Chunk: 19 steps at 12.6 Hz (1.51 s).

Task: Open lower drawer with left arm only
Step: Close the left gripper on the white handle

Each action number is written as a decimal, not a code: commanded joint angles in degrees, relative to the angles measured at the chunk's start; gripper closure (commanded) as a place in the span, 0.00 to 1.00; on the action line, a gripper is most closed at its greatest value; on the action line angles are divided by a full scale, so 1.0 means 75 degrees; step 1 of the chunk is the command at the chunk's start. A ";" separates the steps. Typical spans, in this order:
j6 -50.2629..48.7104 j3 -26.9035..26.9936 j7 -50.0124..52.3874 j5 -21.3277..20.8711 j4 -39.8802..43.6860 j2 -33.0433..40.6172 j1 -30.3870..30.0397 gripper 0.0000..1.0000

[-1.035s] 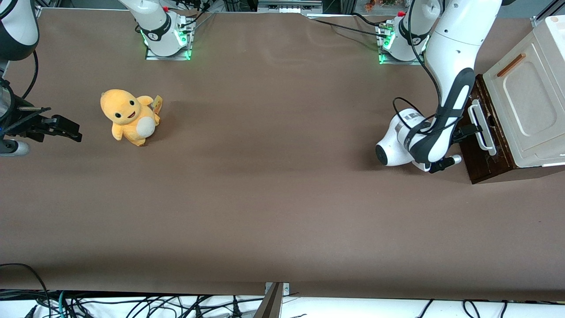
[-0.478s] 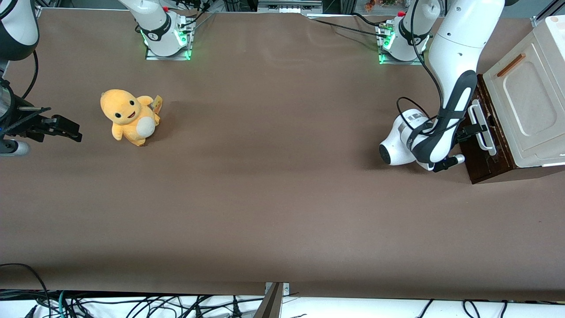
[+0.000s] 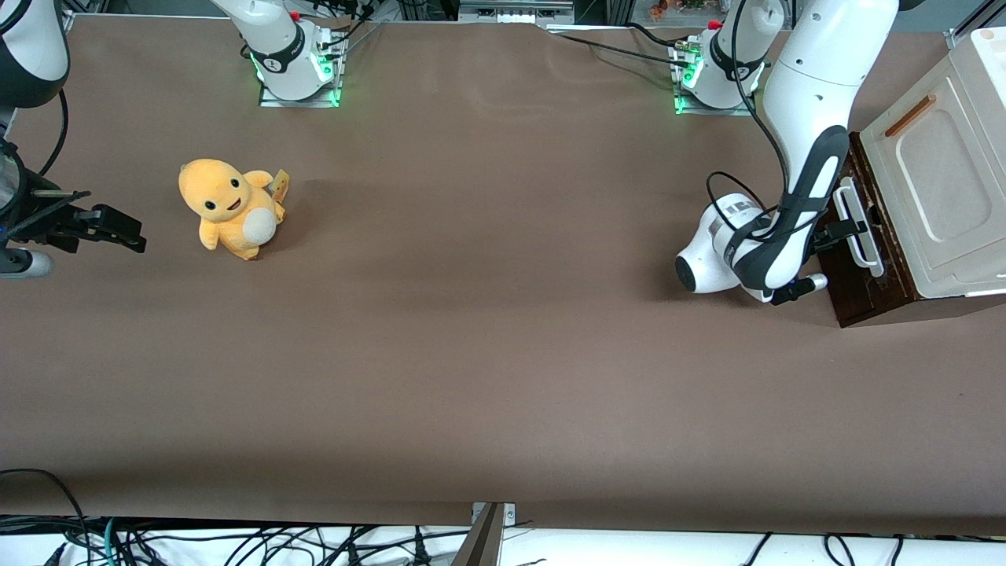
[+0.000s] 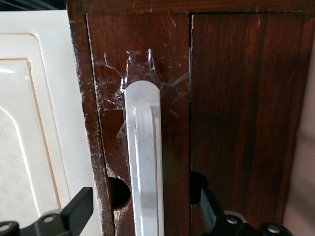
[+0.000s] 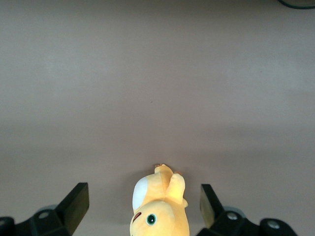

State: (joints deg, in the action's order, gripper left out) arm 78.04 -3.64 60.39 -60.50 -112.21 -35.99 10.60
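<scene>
The lower drawer [image 3: 860, 251] sits at the working arm's end of the counter [image 3: 487, 354], under a cream panel [image 3: 935, 196] with a thin orange-brown handle [image 3: 910, 115]. Its dark brown front faces the open middle of the counter, and its white bar handle [image 3: 857, 228] runs along that front. The drawer front lies flush with the dark wood beside it in the left wrist view, so the drawer is shut.

In front of the drawer the brown counter is bare for a long stretch toward the parked arm's end, where a yellow plush toy [image 3: 229, 208] stands, well apart from the drawer.

The left arm [image 3: 794, 181] reaches down from its base and bends low, with its wrist close above the counter just in front of the drawer. The gripper [image 3: 842, 230] is at the white bar handle. In the left wrist view its jaws stand open, one black finger [image 4: 78, 209] on each side of the bar [image 4: 143, 167], neither pressing it.
</scene>
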 commanded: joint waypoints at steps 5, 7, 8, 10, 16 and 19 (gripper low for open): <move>-0.0058 -0.0031 0.0045 -0.0265 -0.0121 0.0064 -0.0101 0.24; -0.0058 -0.0030 0.0045 -0.0289 -0.0121 0.0064 -0.0113 0.35; -0.0058 -0.0031 0.0057 -0.0335 -0.0121 0.0064 -0.0113 0.35; -0.0046 -0.0031 0.0057 -0.0347 -0.0121 0.0052 -0.0136 0.40; -0.0034 -0.0031 0.0068 -0.0394 -0.0086 -0.0041 -0.0171 0.54; -0.0034 -0.0031 0.0092 -0.0429 -0.0063 -0.0100 -0.0171 0.63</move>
State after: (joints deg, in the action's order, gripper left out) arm 78.02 -3.59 60.40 -61.39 -112.23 -36.54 9.61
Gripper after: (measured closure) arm 0.555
